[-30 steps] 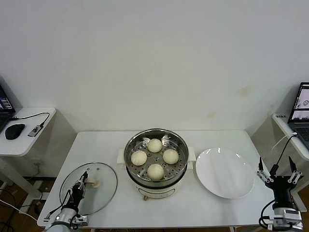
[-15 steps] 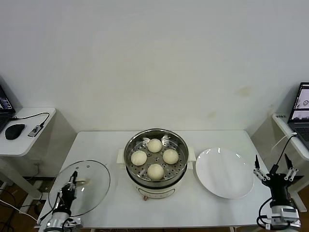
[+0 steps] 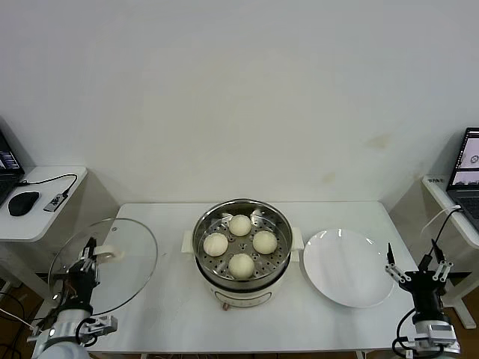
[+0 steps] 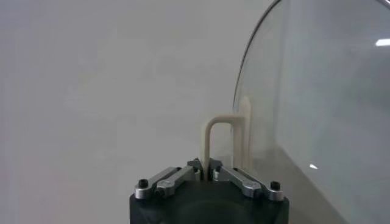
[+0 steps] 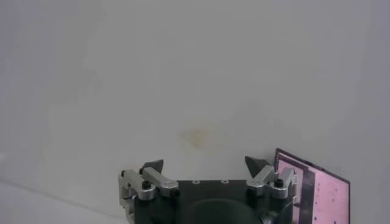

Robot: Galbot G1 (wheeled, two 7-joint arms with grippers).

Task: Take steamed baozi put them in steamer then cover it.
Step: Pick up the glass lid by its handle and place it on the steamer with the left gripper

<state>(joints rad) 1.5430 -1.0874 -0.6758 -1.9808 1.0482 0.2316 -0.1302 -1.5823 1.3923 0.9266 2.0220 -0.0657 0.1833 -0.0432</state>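
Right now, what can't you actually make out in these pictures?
- Left gripper shut on the cover: the wrist view's edge cuts off most of the glass.
- Steamer: below its perforated tray is hidden, head view; the four baozi sit on it.
- Right gripper, open beside the plate: its wrist view shows mostly wall and a screen corner, little table.
- Laptop: cut off at head view's edge.

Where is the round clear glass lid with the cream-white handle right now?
In the head view the glass lid is lifted at the table's left end, gripped by the left hand, left of the steel steamer.
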